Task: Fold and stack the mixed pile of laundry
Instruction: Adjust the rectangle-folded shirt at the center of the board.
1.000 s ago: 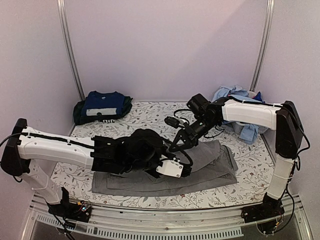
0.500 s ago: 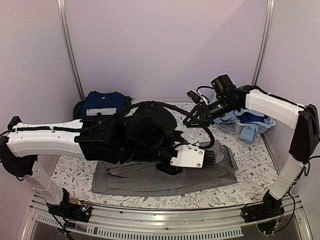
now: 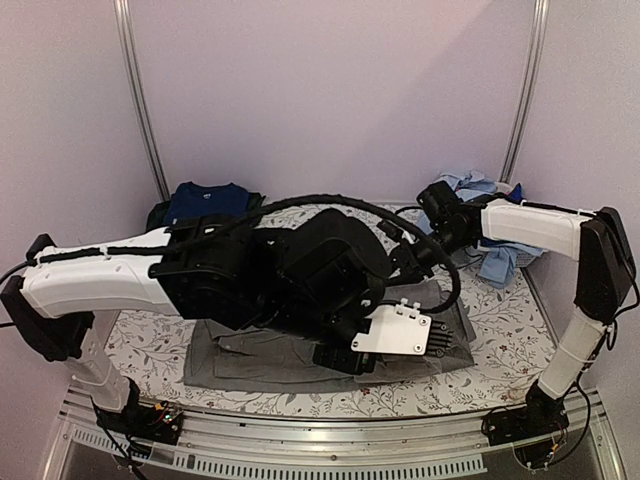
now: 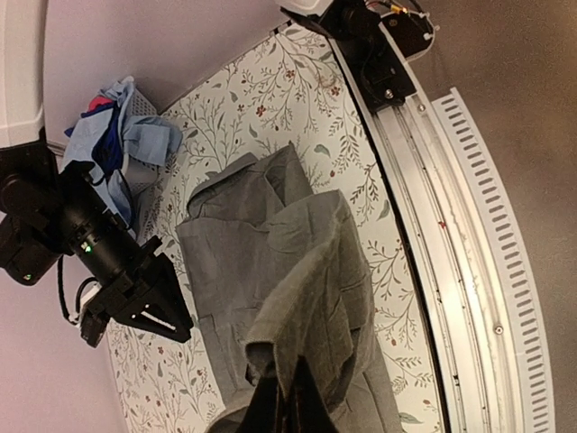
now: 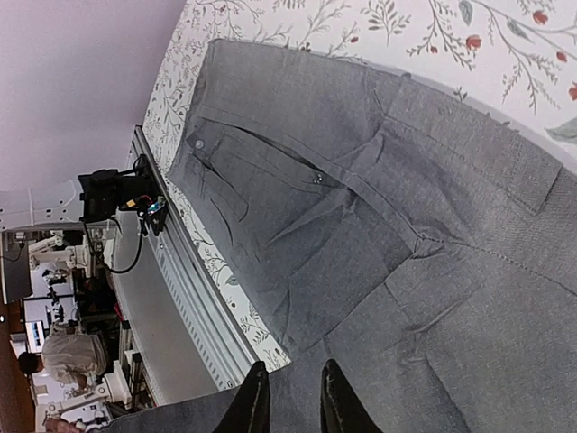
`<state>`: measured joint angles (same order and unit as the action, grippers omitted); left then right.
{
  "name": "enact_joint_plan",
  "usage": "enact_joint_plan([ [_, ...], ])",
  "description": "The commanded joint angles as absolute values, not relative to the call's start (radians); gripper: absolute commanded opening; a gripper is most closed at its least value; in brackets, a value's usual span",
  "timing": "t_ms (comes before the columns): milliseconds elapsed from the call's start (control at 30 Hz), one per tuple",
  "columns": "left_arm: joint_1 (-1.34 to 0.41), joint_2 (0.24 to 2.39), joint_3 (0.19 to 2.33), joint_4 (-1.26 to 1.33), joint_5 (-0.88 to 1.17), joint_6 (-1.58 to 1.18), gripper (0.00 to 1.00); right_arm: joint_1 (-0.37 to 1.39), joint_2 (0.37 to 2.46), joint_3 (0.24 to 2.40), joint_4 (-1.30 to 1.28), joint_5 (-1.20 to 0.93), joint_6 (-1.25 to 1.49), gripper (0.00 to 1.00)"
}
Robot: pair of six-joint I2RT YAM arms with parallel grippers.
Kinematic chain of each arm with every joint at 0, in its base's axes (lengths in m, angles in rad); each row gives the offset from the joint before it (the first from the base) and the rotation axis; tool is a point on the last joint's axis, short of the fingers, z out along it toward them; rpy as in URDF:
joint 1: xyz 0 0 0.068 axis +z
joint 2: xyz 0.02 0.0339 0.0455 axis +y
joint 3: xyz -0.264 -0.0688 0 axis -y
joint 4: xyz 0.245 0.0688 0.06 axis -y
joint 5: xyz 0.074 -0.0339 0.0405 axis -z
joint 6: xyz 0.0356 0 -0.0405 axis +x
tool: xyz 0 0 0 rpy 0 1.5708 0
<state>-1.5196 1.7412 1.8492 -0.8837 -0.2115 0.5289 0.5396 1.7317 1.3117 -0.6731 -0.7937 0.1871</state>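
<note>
Surface: lilac walls (image 3: 330, 90) around a table (image 3: 330, 440) draped in a white sheet (image 3: 140, 345) printed with leafy vines.
Grey trousers (image 3: 235, 365): spread on the sheet across the lower middle of the overhead frame, largely hidden there by the left arm.
Left gripper (image 4: 290, 397): clamped on a fold of the trousers; the cloth rises as a ridge to the fingertips at the bottom centre of the left wrist frame.
Right gripper (image 5: 290, 397): fingers slightly parted, nothing between them, hanging over the trousers.
Folded stack: navy T-shirt (image 3: 205, 205) on a dark green plaid piece (image 3: 160, 225), upper left of the overhead frame.
Loose pile: light blue shirts (image 3: 470, 190) bunched at upper right.
</note>
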Motion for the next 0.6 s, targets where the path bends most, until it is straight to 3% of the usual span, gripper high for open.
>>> enact_joint_plan([
  [0, -1.526, 1.745, 1.819, -0.923, -0.237, 0.426, 0.0, 0.625, 1.772, 1.253, -0.687, -0.767, 0.133, 0.17],
  [200, -1.373, 1.765, 1.847, -0.87, -0.171, 0.254, 0.0, 0.643, 1.837, 1.16, -0.666, -0.755, 0.141, 0.14],
  [333, -1.206, 1.738, 1.779, -0.823, -0.032, 0.079, 0.0, 0.62, 1.887, 1.138, -0.669, -0.763, 0.122, 0.25],
  [500, -0.999, 1.571, 1.464, -0.631, 0.118, -0.165, 0.0, 0.529, 1.821, 1.155, -0.602, -0.777, 0.18, 0.48],
  [567, -0.92, 1.51, 1.344, -0.581, 0.156, -0.251, 0.0, 0.509, 1.776, 1.181, -0.593, -0.755, 0.192, 0.53],
])
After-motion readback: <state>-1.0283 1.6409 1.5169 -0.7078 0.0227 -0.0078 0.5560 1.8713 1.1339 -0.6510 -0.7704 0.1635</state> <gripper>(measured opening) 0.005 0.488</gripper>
